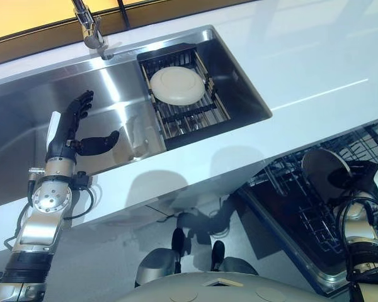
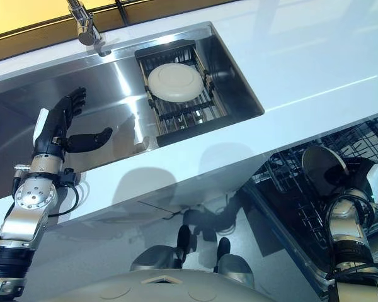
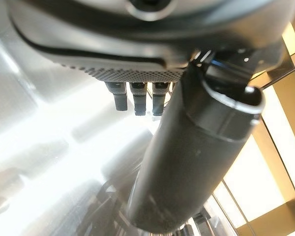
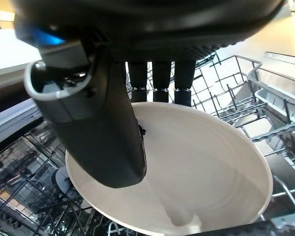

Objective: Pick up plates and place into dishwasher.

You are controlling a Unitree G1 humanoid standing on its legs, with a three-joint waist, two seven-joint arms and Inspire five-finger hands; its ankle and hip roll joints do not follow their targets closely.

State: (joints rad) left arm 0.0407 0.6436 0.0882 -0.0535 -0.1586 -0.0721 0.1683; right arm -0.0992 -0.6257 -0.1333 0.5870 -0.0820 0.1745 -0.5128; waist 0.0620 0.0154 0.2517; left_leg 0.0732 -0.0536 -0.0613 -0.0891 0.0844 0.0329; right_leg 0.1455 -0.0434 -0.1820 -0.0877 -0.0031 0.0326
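Observation:
A cream plate [image 1: 176,85] lies flat on a black wire rack [image 1: 201,116] at the right end of the steel sink [image 1: 120,88]. My left hand [image 1: 72,129] hovers over the sink's left part, fingers straight and thumb spread, holding nothing; its fingers [image 3: 135,98] show in the left wrist view. Low on the right, my right hand [image 1: 359,179] is shut on a second white plate [image 1: 323,166], held on edge over the open dishwasher's wire rack [image 1: 296,201]. In the right wrist view the thumb [image 4: 98,118] presses the plate's face [image 4: 211,172], with the fingers behind its rim.
A chrome faucet [image 1: 89,28] stands behind the sink. White counter [image 1: 315,63] runs to the right of the sink and along its front edge. The dishwasher's rack tines [image 4: 226,103] stand around the held plate.

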